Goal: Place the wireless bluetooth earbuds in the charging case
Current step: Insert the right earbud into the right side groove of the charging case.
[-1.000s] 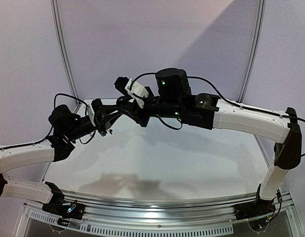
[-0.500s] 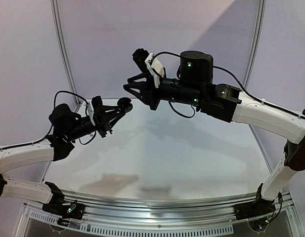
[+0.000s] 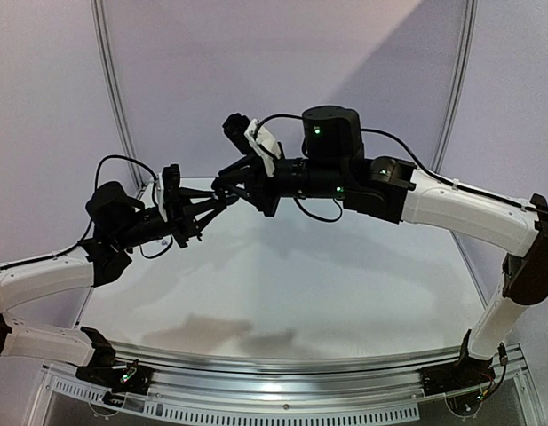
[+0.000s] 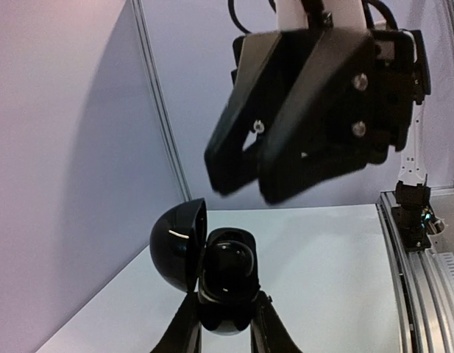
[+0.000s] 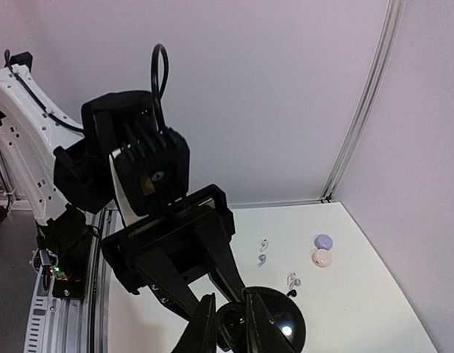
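Unfinished: left end effector (image 4: pixel 225 312) pinches the opened charging case (image 4: pixel 225 276); right end effector (image 5: pixel 229 309) at it, grip unclear; earbuds (image 5: pixel 262 254) apparently lie on tabletop (image 5: pixel 359 316).

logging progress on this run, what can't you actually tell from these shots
- Left wrist view: open charging case interior is glossy black; a seated earbud can't be told.
- Right wrist view: anything between the right claw tips is black on black case.
- Top view: case too small, crowded by arms.

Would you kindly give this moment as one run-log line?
left claw: holding open charging case | right claw: close to case, contents unclear | pale earbuds: on table
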You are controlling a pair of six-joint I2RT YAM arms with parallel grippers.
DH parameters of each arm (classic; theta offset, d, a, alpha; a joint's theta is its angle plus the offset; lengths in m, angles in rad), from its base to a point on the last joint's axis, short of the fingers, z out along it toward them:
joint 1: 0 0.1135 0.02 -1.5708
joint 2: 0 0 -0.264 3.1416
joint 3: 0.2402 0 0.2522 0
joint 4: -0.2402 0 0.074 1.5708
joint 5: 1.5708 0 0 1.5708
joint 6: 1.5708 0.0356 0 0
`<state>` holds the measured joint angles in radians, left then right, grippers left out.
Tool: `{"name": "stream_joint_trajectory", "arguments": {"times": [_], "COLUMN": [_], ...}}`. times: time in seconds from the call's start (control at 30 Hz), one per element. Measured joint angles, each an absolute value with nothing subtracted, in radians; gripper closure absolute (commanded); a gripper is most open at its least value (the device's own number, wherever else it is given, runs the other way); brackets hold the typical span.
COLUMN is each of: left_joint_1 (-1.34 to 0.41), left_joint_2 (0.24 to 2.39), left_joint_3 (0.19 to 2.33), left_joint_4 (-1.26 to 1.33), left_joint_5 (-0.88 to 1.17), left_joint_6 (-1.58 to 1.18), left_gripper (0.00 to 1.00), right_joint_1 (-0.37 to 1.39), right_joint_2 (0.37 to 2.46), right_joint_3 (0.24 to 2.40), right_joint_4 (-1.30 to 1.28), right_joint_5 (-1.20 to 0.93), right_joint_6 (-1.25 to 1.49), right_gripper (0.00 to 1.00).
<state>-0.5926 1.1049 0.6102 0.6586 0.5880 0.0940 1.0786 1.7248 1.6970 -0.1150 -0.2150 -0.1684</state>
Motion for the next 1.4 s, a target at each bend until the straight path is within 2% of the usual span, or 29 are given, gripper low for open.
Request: {"name": "stream_joint_trajectory", "arguments": {"times": [0.3,0.77,1.03,1.4], "left_joint_1": [-0.588,-0.583,-0.579,-0.578], "left_joint_2": [1.105,1.105,1.105,1.105], "left_joint_3": [0.615,0.615,0.615,0.616], "left_joint_4": [0.636,0.598,0.593,0.596], "left_joint_5": [0.631,0.639,0.638,0.639], "left_joint_6": [0.069,0.066,0.06,0.064], "left_gripper": [1.0,1.0,1.0,1.0], "right_joint_1": [1.079,1.079,1.079,1.079], "right_joint_2": [1.756,1.774,1.774,1.772], "right_joint_3": [1.697,1.71,1.704,1.681], "right_joint_4": [-0.155,-0.179,-0.179,-0.168], "right_joint_5": [-0.22,-0.21,-0.186,-0.182], "right_joint_6": [-0.16,-0.175,-0.182,-0.173], "right_gripper": [0.94,0.94,0.83,0.74]}}
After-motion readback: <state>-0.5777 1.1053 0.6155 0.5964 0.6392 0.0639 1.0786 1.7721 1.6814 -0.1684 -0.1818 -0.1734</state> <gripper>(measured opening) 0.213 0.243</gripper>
